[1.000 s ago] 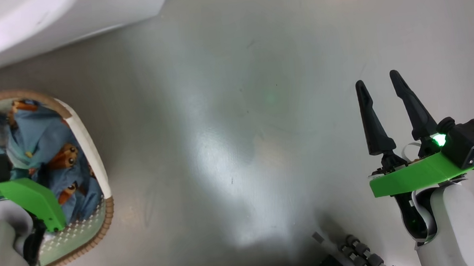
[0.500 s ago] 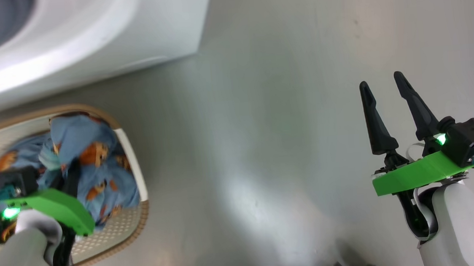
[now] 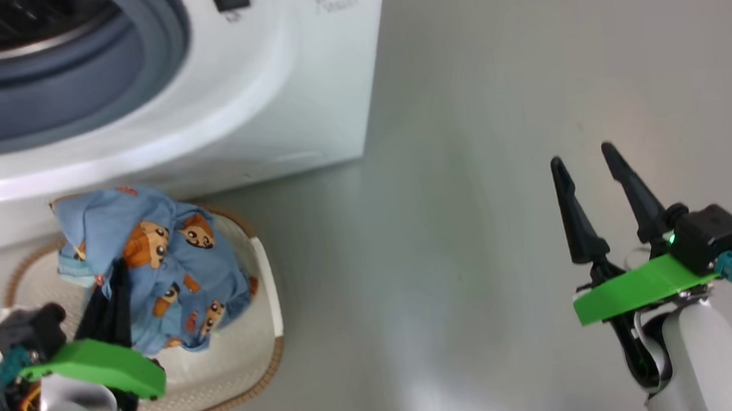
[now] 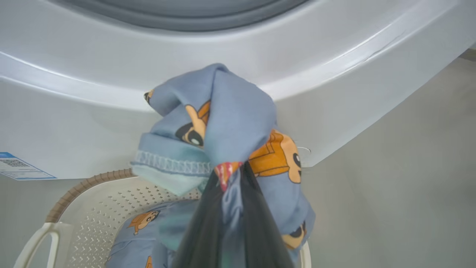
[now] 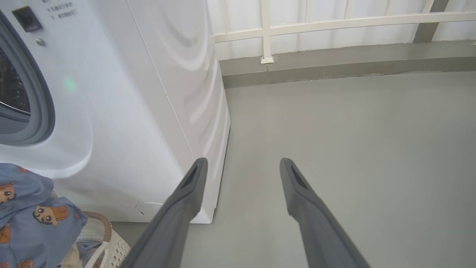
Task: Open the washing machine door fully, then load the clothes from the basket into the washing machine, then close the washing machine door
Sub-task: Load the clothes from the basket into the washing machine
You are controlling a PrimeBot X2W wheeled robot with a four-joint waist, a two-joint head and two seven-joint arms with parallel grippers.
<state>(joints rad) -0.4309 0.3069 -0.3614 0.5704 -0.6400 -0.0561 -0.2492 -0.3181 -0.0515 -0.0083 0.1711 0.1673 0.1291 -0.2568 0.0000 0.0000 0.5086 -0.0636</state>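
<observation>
The washing machine [image 3: 253, 97] stands at the upper left with its grey seal [image 3: 70, 104] and drum mouth uncovered; its door is out of view. Below it on the floor sits the cream basket [image 3: 248, 365]. My left gripper [image 3: 116, 267] is shut on a bunch of the light blue clothes [image 3: 168, 267], held up above the basket. In the left wrist view the clothes [image 4: 238, 123] hang from the gripper [image 4: 227, 173] just in front of the machine's white front [image 4: 111, 93]. At the right my right gripper [image 3: 588, 158] stands open over bare floor with nothing in it, its fingers [image 5: 186, 197] spread.
Grey floor [image 3: 458, 211] stretches to the right of the machine. A white railing [image 5: 334, 18] and a low kerb run along the far side. A blue sticker [image 4: 18, 169] sits low on the machine's front. The basket's handle [image 4: 33, 242] faces my left wrist.
The head camera has swung up, bringing the machine's drum mouth into view. My left gripper has lifted the bunch of clothes higher out of the basket. The right gripper stays open.
</observation>
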